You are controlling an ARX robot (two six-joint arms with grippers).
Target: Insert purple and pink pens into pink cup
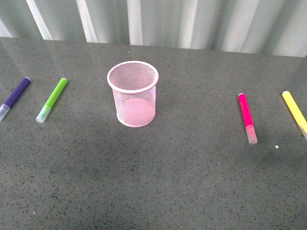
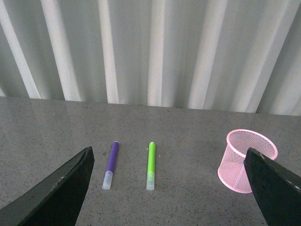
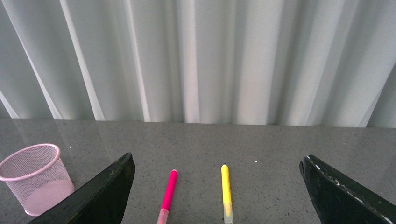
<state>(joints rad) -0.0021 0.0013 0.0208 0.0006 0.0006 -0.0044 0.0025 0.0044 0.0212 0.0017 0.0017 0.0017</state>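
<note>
The pink cup [image 1: 133, 93] stands upright and empty in the middle of the grey table. The purple pen [image 1: 14, 98] lies at the far left, clear cap toward me. The pink pen [image 1: 247, 116] lies to the right, cap toward me. Neither arm shows in the front view. My left gripper [image 2: 168, 162] is open above the table, with the purple pen [image 2: 110, 164] ahead of it between the fingers and the cup [image 2: 246, 160] by one finger [image 2: 275, 186]. My right gripper [image 3: 217, 172] is open, with the pink pen [image 3: 167, 196] ahead and the cup [image 3: 33, 178] to one side.
A lime green marker [image 1: 52, 99] lies beside the purple pen, also in the left wrist view [image 2: 151, 165]. A yellow marker [image 1: 294, 113] lies at the far right, also in the right wrist view [image 3: 226, 192]. A pale corrugated wall [image 1: 192, 21] stands behind the table.
</note>
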